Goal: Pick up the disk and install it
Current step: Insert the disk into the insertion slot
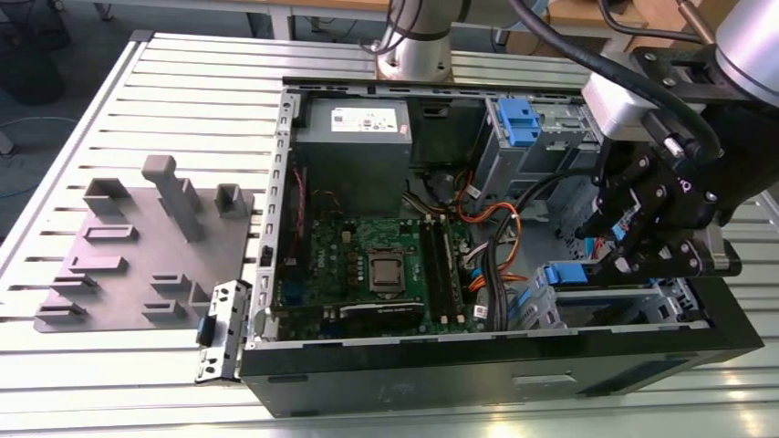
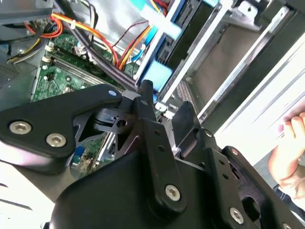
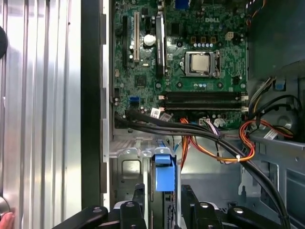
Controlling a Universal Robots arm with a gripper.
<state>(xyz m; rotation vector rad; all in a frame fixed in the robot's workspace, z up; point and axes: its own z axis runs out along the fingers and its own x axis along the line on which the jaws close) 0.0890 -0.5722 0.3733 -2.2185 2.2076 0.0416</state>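
Note:
The disk (image 3: 165,177) stands edge-on in the drive cage (image 1: 633,306) at the case's front corner, on the exterior view's right. Its blue end tab (image 1: 568,273) shows at the cage's top, and in the second wrist view the tab (image 2: 156,76) lies just past the fingertips. My black gripper (image 1: 645,266) reaches down over that cage. In the first wrist view its fingers (image 3: 138,206) stand on either side of the disk, and the gripper (image 3: 164,210) looks open. The disk's lower part is hidden in the cage.
The open computer case (image 1: 487,365) lies on a slotted metal table (image 1: 146,119). Orange and black cables (image 3: 205,143) run between the motherboard (image 3: 190,62) and the cage. A second blue latch (image 1: 517,120) sits further back. A grey fixture plate (image 1: 134,255) lies at the exterior view's left. A person's hand (image 2: 290,143) is nearby.

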